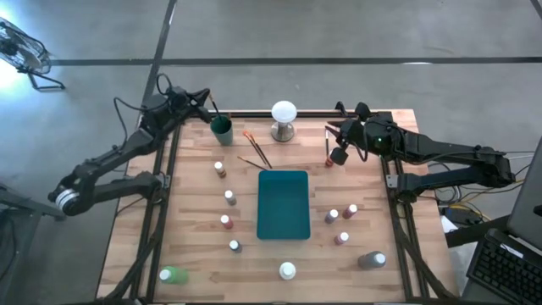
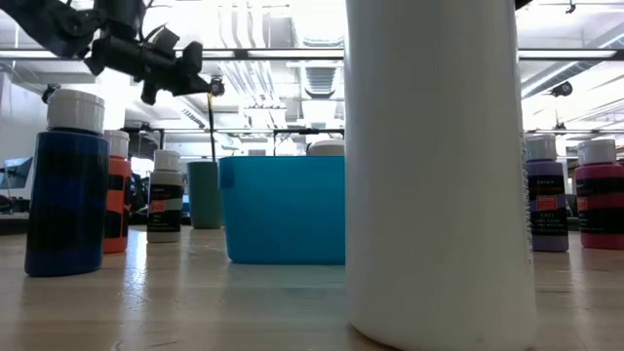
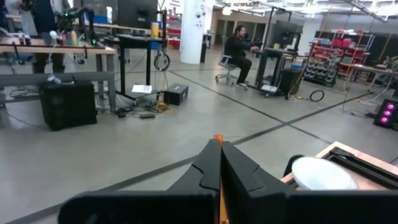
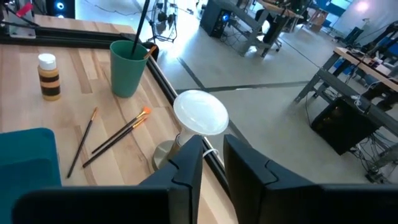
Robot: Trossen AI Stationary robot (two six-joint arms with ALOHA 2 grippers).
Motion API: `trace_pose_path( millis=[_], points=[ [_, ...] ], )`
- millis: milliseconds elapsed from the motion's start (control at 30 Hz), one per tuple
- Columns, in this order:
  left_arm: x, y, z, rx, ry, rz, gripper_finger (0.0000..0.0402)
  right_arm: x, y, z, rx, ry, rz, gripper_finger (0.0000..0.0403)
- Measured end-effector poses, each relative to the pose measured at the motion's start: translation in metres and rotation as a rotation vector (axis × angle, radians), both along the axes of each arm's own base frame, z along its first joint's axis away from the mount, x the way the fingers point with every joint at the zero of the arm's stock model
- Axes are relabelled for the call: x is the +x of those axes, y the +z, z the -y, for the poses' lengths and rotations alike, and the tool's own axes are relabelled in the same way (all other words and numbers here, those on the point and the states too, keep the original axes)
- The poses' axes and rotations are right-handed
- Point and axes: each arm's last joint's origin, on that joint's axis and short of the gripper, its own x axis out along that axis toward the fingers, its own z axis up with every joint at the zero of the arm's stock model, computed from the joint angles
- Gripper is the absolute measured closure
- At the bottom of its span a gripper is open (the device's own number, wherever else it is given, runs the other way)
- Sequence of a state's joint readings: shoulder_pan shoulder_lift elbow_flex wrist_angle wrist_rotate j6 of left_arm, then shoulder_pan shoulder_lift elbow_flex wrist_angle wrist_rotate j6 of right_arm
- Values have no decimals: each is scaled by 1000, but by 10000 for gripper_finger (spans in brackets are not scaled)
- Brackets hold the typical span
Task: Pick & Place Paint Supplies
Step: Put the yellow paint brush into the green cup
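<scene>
The left gripper (image 1: 206,102) is hovering above the green cup (image 1: 222,129) at the worktop's (image 1: 203,271) far edge, pinching a brush (image 3: 217,139). The right gripper (image 1: 335,134), narrowly parted and holding nothing, is hanging near the far right corner.

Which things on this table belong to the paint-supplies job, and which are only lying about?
Job:
- brown bottle, green bottle, grey bottle and the other small bottles
- loose brushes
- brush in the shut left gripper, over the green cup

Lying about:
- white ball on a metal base
- teal tray
</scene>
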State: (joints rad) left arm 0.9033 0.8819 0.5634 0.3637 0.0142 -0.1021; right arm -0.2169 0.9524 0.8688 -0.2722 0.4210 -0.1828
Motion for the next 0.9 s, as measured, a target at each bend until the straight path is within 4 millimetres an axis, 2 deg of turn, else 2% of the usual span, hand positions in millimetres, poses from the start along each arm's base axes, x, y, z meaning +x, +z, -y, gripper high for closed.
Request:
trace_pose_path(
  millis=[200, 500, 900],
  points=[
    [2, -20, 2, -13, -5, -32, 401, 0, 0, 0, 2, -1, 1, 322],
    [16, -45, 4, -32, -41, -132, 401, 1, 2, 0, -2, -1, 23, 307],
    [31, -73, -3, -100, -26, -244, 402, 1, 0, 0, 2, -2, 22, 348]
  ],
)
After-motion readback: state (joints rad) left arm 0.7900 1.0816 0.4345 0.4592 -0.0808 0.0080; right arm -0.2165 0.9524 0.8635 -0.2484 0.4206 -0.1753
